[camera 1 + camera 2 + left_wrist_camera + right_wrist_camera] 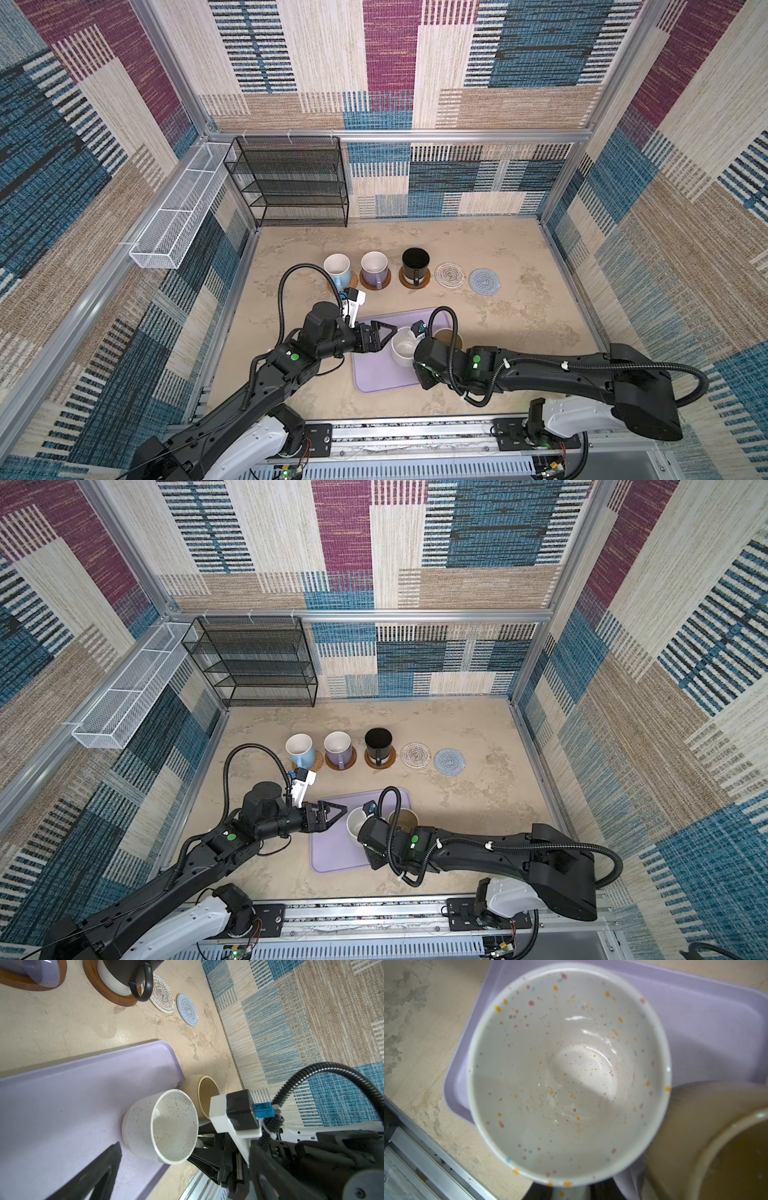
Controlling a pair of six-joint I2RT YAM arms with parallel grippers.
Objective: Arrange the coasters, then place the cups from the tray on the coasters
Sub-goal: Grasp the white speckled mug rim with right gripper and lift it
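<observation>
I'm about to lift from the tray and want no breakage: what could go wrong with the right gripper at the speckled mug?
1. The beige mug stands close beside the speckled mug; a sideways swing could knock it.
2. The left gripper hangs open near the speckled mug's other side, so the arms might collide.
3. The right gripper sits at the handle alone, so the mug may tilt when lifted.

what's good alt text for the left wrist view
A speckled white mug stands on a lavender tray with the right gripper at its handle and a beige mug just beyond. Farther off: a black mug on a brown coaster, then a bare white crochet coaster and grey-blue crochet coaster.
</observation>
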